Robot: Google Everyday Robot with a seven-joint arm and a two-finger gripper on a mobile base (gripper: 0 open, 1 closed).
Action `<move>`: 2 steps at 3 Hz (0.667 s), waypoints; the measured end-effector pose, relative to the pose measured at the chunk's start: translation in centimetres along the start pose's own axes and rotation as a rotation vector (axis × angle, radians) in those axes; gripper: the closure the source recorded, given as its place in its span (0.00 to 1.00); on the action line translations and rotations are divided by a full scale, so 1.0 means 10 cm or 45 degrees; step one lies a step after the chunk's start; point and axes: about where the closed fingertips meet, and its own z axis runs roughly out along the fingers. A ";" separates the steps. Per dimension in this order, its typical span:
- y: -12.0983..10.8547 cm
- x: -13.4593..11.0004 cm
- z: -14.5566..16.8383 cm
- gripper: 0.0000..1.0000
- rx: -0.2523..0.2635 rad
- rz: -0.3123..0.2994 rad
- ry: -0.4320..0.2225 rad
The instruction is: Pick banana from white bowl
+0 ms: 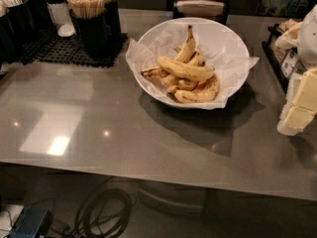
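Countertop point(124, 133): banana point(185, 69) crosswise, end effector point(300, 108) right.

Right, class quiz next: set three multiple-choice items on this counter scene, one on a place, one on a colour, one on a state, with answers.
1. Where is the robot's pale gripper? A over the wide, shallow white paper-lined bowl; B at the picture's right edge; C under the table.
2. What colour is the tall cup holding thin wooden stir sticks? A red; B black; C white.
3. The long, curved, brown-spotted yellow banana is: A lying in the bowl; B held by the gripper; C on the floor.
Answers: B, it hangs right of the bowl, apart; B, its wall is black; A, it lies across the other bananas.
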 end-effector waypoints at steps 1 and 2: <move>0.00 0.00 0.00 0.00 0.000 0.000 0.000; -0.05 -0.06 0.01 0.00 0.016 -0.009 -0.026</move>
